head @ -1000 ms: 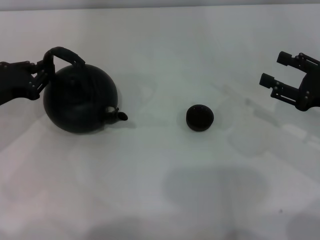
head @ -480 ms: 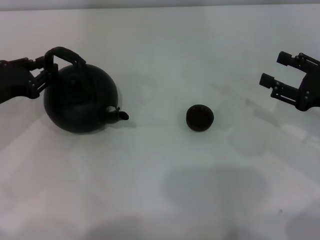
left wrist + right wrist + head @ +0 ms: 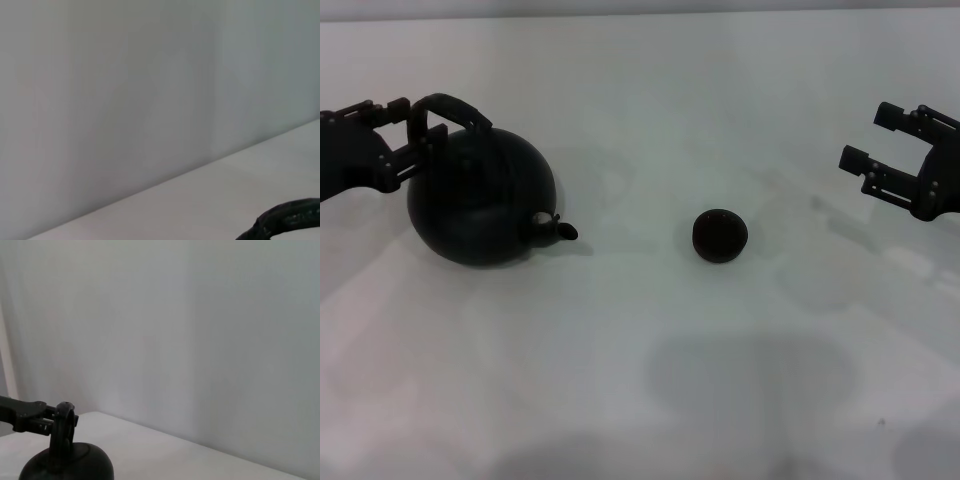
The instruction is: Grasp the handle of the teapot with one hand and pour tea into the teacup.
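Note the teapot [image 3: 480,205]: matt black body, no sharp highlights, only a faint sheen on its rounded shoulder; you can read it as cast metal or ceramic, which one cannot be told. Its handle [image 3: 450,108] looks rougher, with a speckled, grainy texture in the left wrist view [image 3: 287,219]. The teacup [image 3: 720,235] is dark and matt, its rim dull. You see the table [image 3: 650,340] as smooth, pale, faintly glossy, carrying soft shadows. Both grippers, left [image 3: 398,133] and right [image 3: 876,140], show matt black hard parts, plastic or coated metal.
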Controlling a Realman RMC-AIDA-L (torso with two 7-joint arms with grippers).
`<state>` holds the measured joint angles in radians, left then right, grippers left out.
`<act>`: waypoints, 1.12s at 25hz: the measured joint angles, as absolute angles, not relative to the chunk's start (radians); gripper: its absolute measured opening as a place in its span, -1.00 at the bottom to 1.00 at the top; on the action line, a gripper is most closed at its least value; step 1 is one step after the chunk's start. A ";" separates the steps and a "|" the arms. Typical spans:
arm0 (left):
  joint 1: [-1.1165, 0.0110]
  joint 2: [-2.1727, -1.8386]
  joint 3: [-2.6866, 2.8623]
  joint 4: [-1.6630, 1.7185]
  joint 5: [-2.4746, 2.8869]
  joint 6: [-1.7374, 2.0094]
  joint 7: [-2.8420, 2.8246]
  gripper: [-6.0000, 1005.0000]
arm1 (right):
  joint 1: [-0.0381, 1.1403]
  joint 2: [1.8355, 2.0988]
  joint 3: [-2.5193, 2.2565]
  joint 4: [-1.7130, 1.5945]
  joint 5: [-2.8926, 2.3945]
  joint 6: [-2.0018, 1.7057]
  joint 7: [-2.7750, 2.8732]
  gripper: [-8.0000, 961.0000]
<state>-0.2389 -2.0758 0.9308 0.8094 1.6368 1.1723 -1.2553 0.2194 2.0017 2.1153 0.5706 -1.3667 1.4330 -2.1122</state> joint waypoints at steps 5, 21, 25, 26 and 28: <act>-0.228 -2.076 0.924 0.812 1.630 1.206 -1.230 0.23 | 0.220 2.002 2.116 0.571 -1.367 1.433 -2.110 0.60; -0.014 -2.075 0.922 0.931 1.414 1.285 -1.117 0.38 | 0.220 1.999 2.124 0.574 -1.365 1.438 -2.108 0.60; 0.044 -2.077 0.922 0.892 1.284 1.323 -1.028 0.38 | 0.213 1.997 2.151 0.574 -1.360 1.439 -2.129 0.60; 0.053 -2.077 0.921 0.861 1.238 1.337 -0.992 0.38 | 0.213 1.997 2.151 0.574 -1.360 1.439 -2.129 0.60; 0.066 -2.075 0.911 0.780 1.147 1.373 -0.918 0.37 | 0.209 1.998 2.155 0.572 -1.358 1.436 -2.153 0.60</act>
